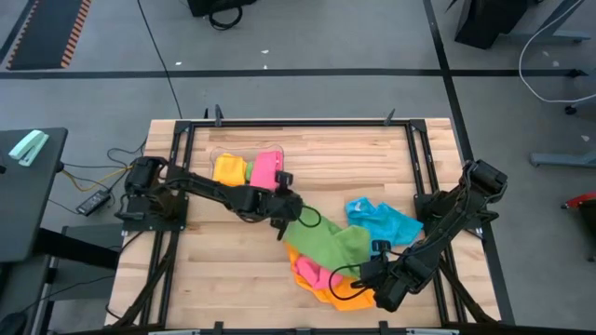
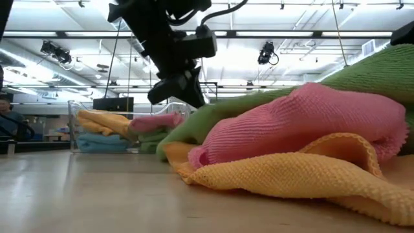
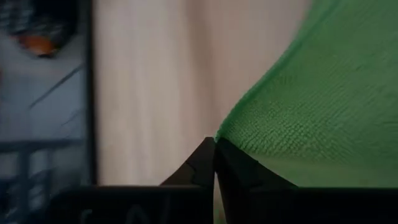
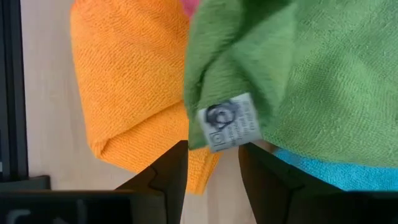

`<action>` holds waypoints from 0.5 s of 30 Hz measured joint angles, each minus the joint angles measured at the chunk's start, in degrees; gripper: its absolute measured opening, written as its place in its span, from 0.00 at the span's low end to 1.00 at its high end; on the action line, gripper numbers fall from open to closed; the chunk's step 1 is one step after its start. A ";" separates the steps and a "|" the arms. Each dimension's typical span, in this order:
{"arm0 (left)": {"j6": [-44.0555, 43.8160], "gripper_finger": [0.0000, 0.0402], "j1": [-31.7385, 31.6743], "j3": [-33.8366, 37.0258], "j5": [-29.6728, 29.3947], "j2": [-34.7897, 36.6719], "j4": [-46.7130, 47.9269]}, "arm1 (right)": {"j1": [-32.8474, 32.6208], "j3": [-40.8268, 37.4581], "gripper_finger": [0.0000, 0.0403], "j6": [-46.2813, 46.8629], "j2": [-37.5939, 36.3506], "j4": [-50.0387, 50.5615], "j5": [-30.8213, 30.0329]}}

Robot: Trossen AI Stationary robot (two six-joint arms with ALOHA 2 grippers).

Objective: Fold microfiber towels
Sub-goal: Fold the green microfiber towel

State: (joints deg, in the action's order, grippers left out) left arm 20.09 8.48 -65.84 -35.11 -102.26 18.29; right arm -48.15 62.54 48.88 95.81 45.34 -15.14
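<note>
A green towel lies spread over a heap at the table's middle, on top of a pink towel and an orange towel. A blue towel lies to its right. My left gripper is shut on the green towel's left corner. My right gripper stands open over the heap's near right side. In the right wrist view its fingers stand on either side of the green towel's corner with the white tag, without plainly touching it. My left gripper pinches a corner of the green towel between its two fingertips, coming slanting down from the table's left. The corner is raised off the table. From it the cloth runs away, drawn fairly flat, to the heap.
A clear bin at the back left holds folded yellow, pink and other towels. A black frame runs around the wooden table. Bare wood lies at the near left and far right.
</note>
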 joint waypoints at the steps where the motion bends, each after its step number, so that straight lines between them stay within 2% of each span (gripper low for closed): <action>1: 0.34 0.05 -0.19 0.00 2.15 0.00 -0.20 | 0.01 0.00 0.38 0.00 0.00 -0.01 0.00; 5: -1.39 0.08 -0.61 0.00 4.35 0.00 0.70 | 0.01 0.00 0.38 0.24 0.00 -0.04 0.01; 10: -1.39 0.26 1.37 -0.76 4.25 1.15 0.29 | 0.01 0.00 0.38 0.22 0.01 -0.09 -0.01; 15: -1.46 0.42 3.45 -1.76 4.55 1.55 4.30 | 0.01 0.00 0.38 0.20 0.02 -0.11 -0.01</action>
State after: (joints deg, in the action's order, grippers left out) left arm 18.63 11.93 -67.60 -30.56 -100.71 22.59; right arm -48.14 62.54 49.08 95.83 45.23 -15.16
